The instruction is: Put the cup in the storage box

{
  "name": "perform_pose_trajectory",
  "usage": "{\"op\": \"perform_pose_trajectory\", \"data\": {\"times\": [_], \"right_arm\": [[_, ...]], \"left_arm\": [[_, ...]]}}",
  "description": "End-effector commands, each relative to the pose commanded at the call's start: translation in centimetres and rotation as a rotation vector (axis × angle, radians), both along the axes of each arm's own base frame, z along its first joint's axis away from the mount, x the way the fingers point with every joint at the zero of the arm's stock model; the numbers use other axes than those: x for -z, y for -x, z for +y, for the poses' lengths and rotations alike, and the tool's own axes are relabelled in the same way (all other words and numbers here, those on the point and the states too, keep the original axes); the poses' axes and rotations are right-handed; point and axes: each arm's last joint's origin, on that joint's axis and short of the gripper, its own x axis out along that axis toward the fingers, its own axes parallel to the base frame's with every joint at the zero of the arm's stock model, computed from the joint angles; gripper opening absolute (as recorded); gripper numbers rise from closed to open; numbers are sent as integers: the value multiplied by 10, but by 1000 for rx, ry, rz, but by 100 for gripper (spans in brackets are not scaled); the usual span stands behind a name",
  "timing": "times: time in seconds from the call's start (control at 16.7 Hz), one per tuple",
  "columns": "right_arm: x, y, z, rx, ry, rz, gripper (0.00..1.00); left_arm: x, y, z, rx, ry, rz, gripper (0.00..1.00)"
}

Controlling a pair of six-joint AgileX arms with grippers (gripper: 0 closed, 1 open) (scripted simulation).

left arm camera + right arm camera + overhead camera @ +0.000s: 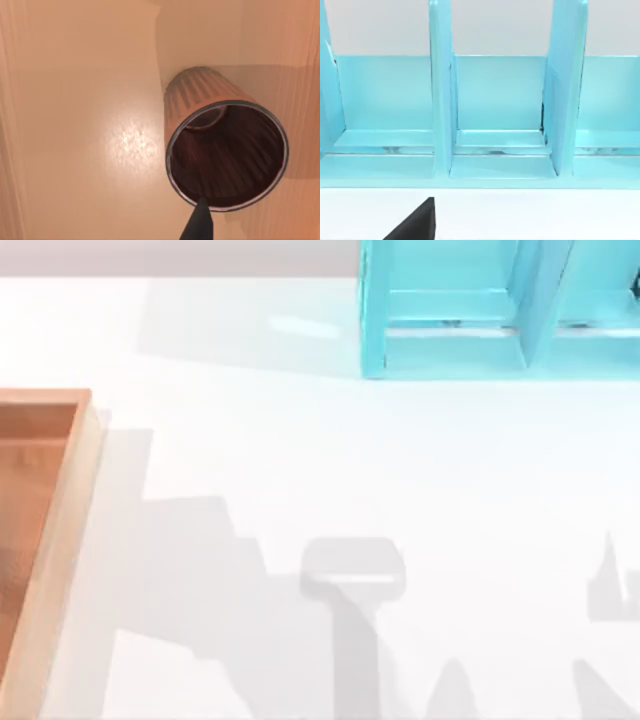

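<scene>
Below, the ribbed reddish-brown cup [225, 150] stands over the wooden storage box's orange-brown floor [75, 125]; left gripper's [198, 222] grip cannot be told; lower gently, release upright.

The top view's left edge is cutting off the storage box [62, 540], leaving just one corner and a strip of floor in view. Its top edge is cropping the cyan frame [450, 340], whose right end is also running out of view. In the left wrist view, one dark fingertip [199, 225] is poking in beside the cup [225, 150]; the rest of the left pincer is lying outside that picture. In the right wrist view, a dark wedge [415, 222] is entering at the border, too cropped to identify.
</scene>
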Motion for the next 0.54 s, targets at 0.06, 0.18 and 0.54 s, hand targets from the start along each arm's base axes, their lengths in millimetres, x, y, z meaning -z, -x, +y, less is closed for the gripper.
{"op": "perform_pose_trajectory", "data": {"times": [0.06, 0.18, 0.54], "right_arm": [[0, 0, 0, 0, 0, 0, 100], [0, 0, 0, 0, 0, 0, 100], [0, 0, 0, 0, 0, 0, 100]], "left_arm": [[0, 0, 0, 0, 0, 0, 83], [0, 0, 0, 0, 0, 0, 98], [0, 0, 0, 0, 0, 0, 100]]}}
